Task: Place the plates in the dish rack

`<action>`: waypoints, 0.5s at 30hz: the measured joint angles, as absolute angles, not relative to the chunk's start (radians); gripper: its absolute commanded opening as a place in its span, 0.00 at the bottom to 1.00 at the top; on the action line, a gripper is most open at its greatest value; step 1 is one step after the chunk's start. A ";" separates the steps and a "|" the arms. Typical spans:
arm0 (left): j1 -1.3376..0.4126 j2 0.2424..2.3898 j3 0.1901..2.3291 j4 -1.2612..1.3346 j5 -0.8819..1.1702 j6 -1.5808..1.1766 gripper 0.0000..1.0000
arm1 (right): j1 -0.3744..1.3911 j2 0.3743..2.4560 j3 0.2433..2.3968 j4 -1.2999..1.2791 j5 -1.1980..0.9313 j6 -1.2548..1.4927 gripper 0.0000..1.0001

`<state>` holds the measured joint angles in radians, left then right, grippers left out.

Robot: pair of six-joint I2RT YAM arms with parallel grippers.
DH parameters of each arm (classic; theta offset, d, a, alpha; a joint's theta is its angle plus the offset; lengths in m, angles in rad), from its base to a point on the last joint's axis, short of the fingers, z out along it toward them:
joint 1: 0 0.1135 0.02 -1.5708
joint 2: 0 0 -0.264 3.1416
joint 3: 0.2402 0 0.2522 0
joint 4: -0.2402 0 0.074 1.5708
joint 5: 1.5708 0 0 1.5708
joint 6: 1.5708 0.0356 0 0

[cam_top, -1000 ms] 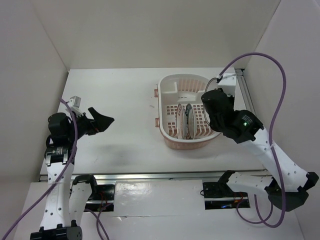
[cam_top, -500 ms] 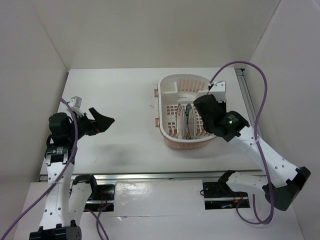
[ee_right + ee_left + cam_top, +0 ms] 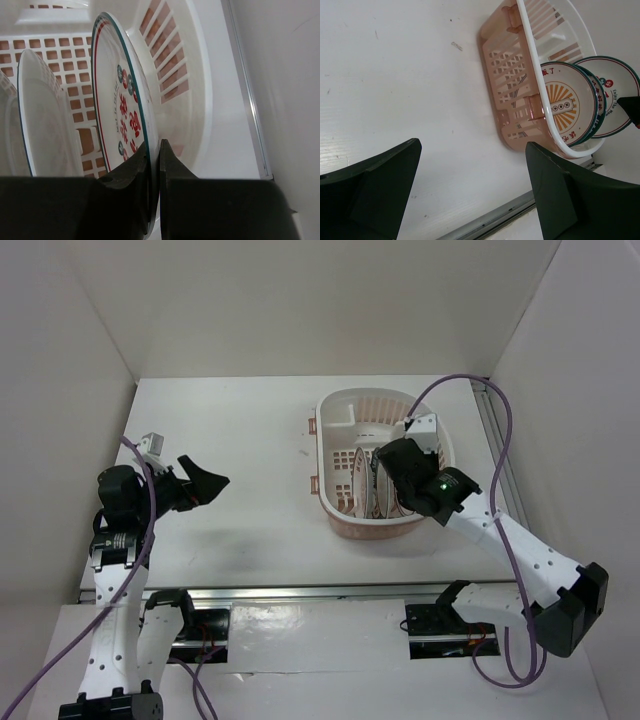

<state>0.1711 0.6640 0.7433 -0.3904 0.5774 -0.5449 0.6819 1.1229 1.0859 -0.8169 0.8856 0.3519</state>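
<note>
R arm has moved down over the right side of the dish rack [image 3: 335, 408]. L arm shows no change.

The right gripper [image 3: 152, 150] is pinched on the rim of the plate with red marks [image 3: 120, 115]. This plate stands on its edge inside the rack and runs straight ahead from the fingers, its flat face in line w/ them. So the coming move, I think, is only to let go and pull back along the same line, w/o any sideways push.

On its left the second plate [image 3: 45, 115] stands near, also on edge. I see a narrow gap between them, but lower down I cannot tell. The sunburst plate [image 3: 567, 107] is the leftmost of the three. On the right there is free room up to the slotted wall [image 3: 172, 75].

Whether the held plate's edge already sits on the perforated base is hidden. A smooth plate on such plastic may slide or tip vs. its neighbour.

The left gripper [image 3: 472, 147] is spread wide and holds nothing, over the table [image 3: 230, 420], well apart from the rack.
</note>
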 measured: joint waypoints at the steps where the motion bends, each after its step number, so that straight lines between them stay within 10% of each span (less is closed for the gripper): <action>1: 0.171 0.664 0.743 -0.390 0.577 -0.545 0.99 | 0.682 1.127 1.084 -0.814 0.882 0.353 0.00; 15: 0.171 0.670 0.743 -0.390 0.577 -0.545 0.99 | 0.675 1.153 1.066 -0.800 0.875 0.360 0.00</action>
